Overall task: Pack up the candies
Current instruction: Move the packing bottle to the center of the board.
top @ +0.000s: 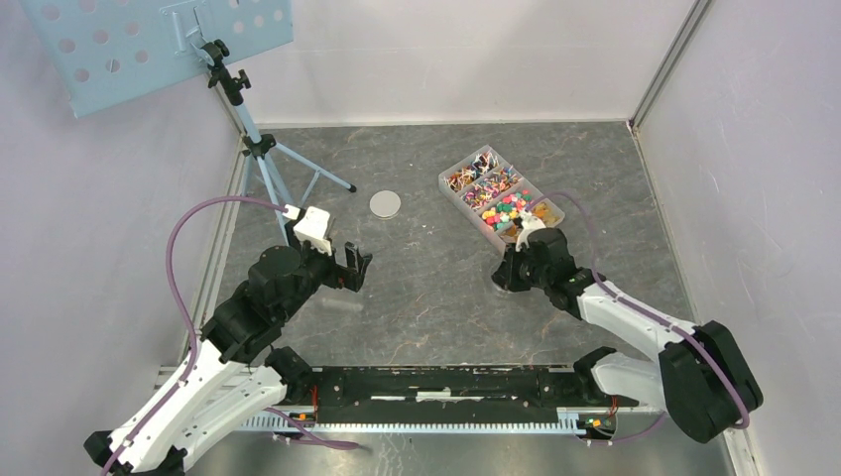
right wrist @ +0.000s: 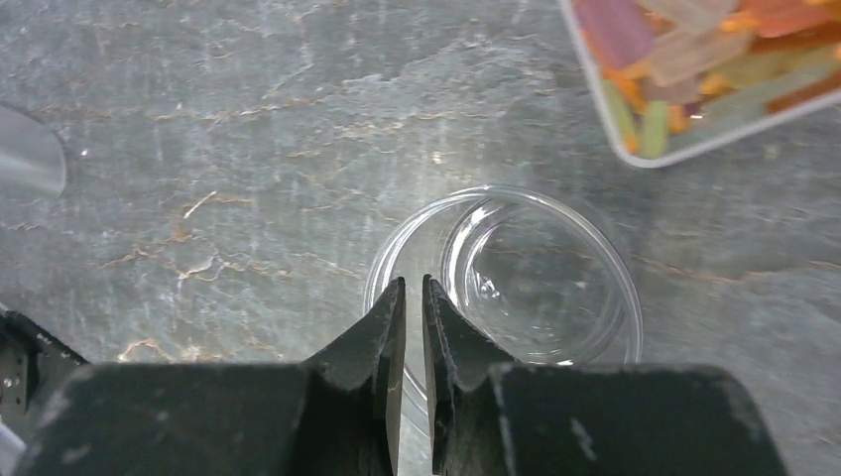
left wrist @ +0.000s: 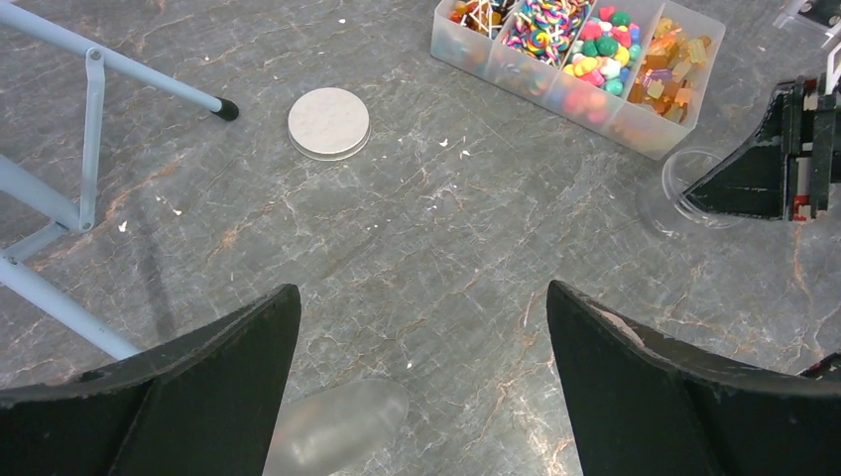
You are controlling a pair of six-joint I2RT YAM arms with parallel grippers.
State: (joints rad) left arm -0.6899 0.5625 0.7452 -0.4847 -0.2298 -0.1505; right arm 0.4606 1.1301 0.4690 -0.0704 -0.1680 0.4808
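Note:
The candies (top: pixel 499 195) lie sorted by kind in a clear divided box (top: pixel 451 191) at the back right of the table; in the left wrist view the candies (left wrist: pixel 595 50) fill its compartments, and the right wrist view shows candies (right wrist: pixel 694 59) in one corner. A clear empty cup (right wrist: pixel 555 288) stands just in front of the box. My right gripper (right wrist: pixel 414 285) is shut on the cup's near rim, one finger inside and one outside. My left gripper (left wrist: pixel 421 297) hangs open over bare table at the left, with nothing between its fingers.
A grey round lid disc (top: pixel 385 204) lies at the middle back, also seen in the left wrist view as the disc (left wrist: pixel 328 123). A blue tripod stand (top: pixel 260 149) with a perforated plate occupies the back left. White walls enclose the table.

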